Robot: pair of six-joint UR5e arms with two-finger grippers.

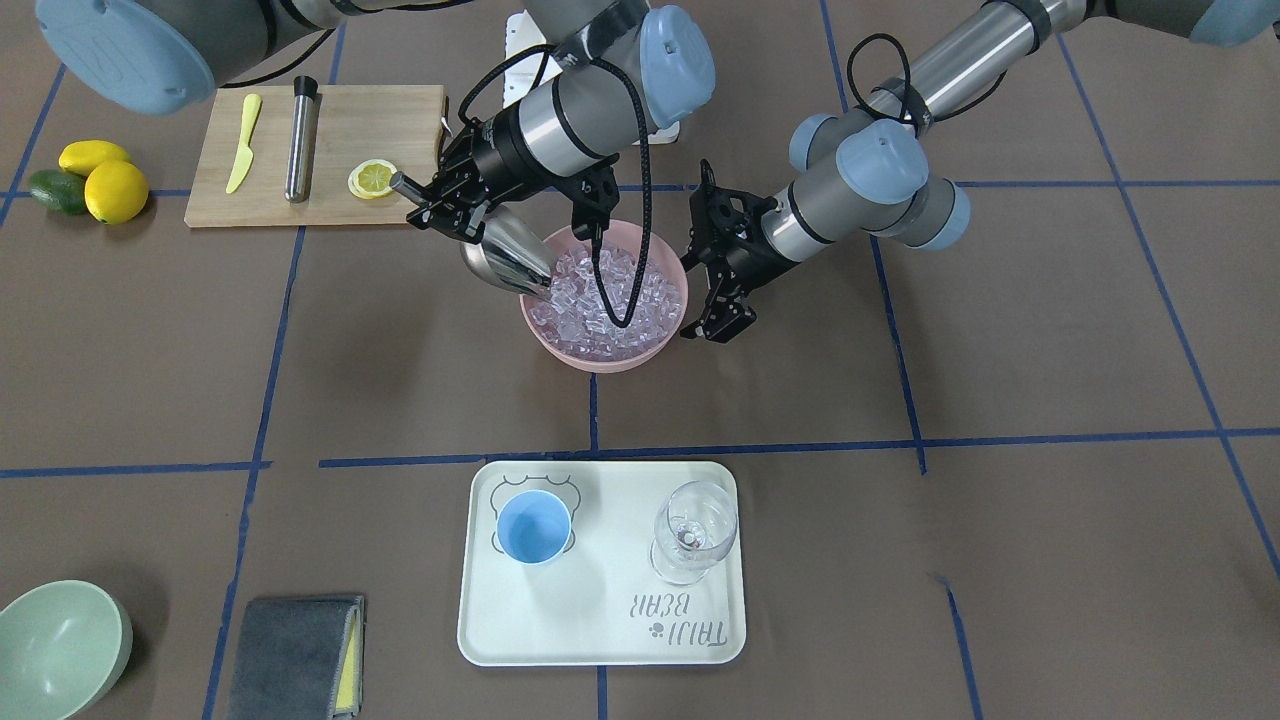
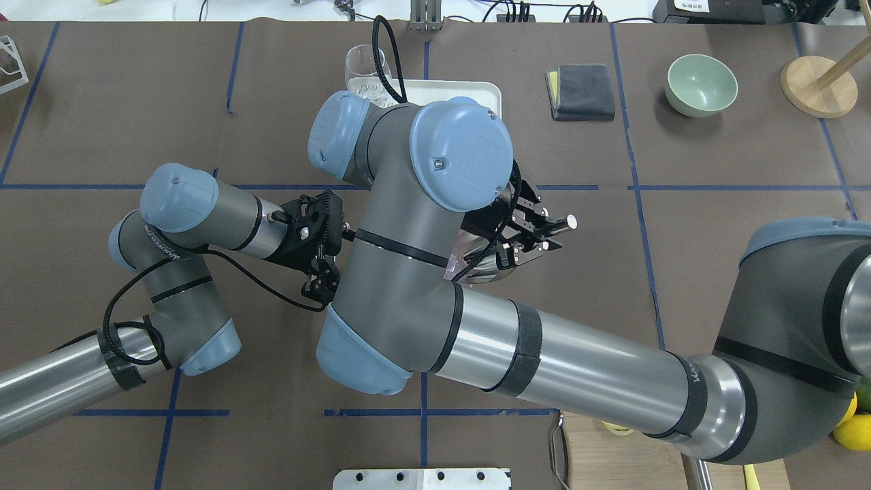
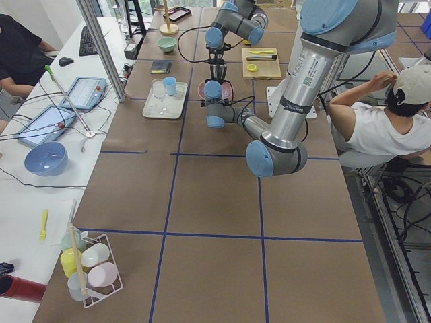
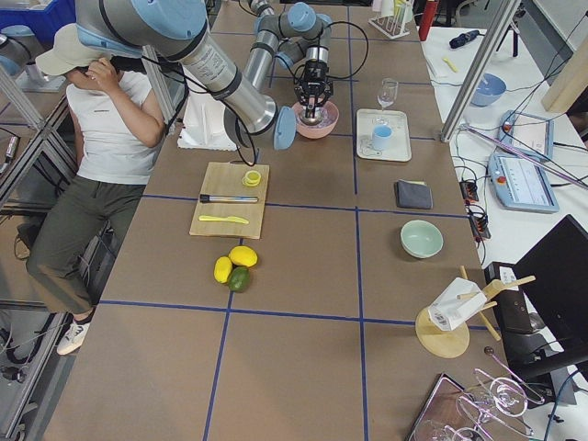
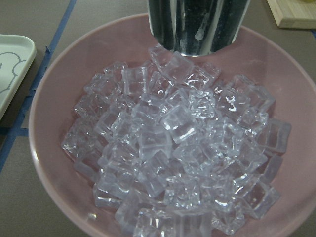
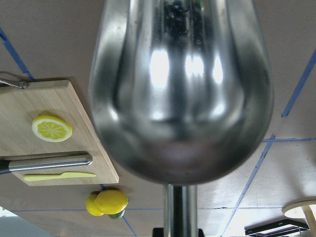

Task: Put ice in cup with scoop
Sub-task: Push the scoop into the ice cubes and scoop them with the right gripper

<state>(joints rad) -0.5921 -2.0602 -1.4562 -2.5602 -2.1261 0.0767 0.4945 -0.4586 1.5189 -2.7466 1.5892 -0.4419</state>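
Observation:
The silver scoop (image 1: 510, 262) tilts down with its mouth at the edge of the ice (image 1: 610, 295), which is heaped in a pink bowl (image 1: 600, 358). My right gripper (image 1: 445, 205) is shut on the scoop's rod handle. In the left wrist view the scoop's mouth (image 5: 197, 24) touches the ice cubes (image 5: 177, 163). The scoop's hollow inside fills the upper middle of the right wrist view. My left gripper (image 1: 715, 325) stands open beside the bowl's rim, holding nothing. The light-blue cup (image 1: 534, 527) sits upright and empty on the white tray (image 1: 600, 640).
A clear wine glass (image 1: 693, 530) shares the tray. The wooden board (image 1: 390, 120) behind the bowl carries a lemon slice (image 1: 372, 179), a yellow knife (image 1: 243, 142) and a steel cylinder (image 1: 299, 140). Lemons (image 1: 115, 190), a green bowl (image 1: 55, 645) and a grey cloth (image 1: 295, 655) lie around.

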